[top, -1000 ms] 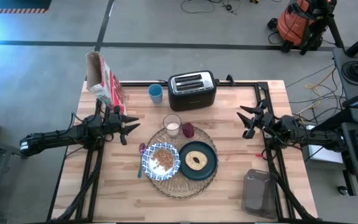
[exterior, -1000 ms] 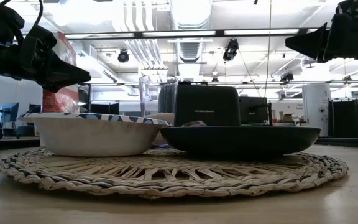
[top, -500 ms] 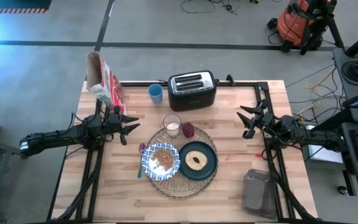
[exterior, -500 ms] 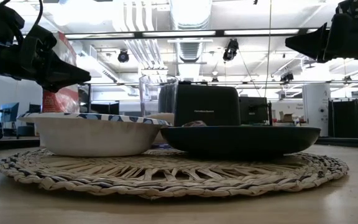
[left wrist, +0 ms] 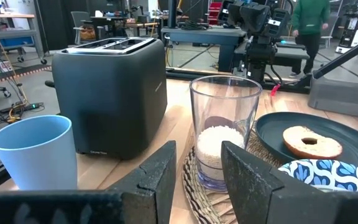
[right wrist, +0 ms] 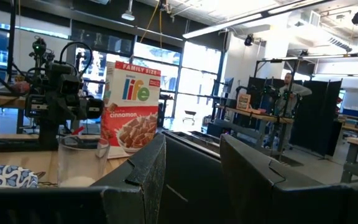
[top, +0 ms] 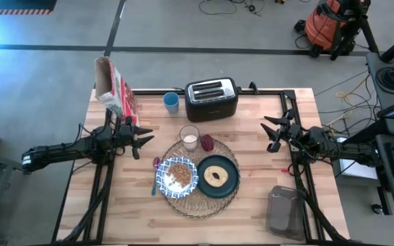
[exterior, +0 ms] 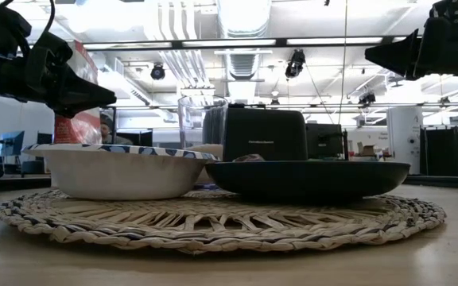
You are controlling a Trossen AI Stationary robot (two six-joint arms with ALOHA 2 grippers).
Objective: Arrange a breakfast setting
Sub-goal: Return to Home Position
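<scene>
Straw placemat point(top: 204, 205), left end effector point(top: 142, 141), right end effector point(top: 269, 134) unmoved.

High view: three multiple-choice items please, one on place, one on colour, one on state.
1. The glass of milk stands:
A) on the plate
B) between the toaster and the bowl
C) beside the cereal box

2. The cup beside the toaster is:
A) red
B) white
C) light blue

3. The left gripper and right gripper are:
A) open and empty
B) shut on the spoon
C) shut on the cup

Answers:
1 B: the glass sits just in front of the toaster, behind the bowl.
2 C: the high and left wrist views both show pale blue.
3 A: each wrist view shows the fingers apart with nothing between them; each gripper hangs at its own side of the table.
</scene>
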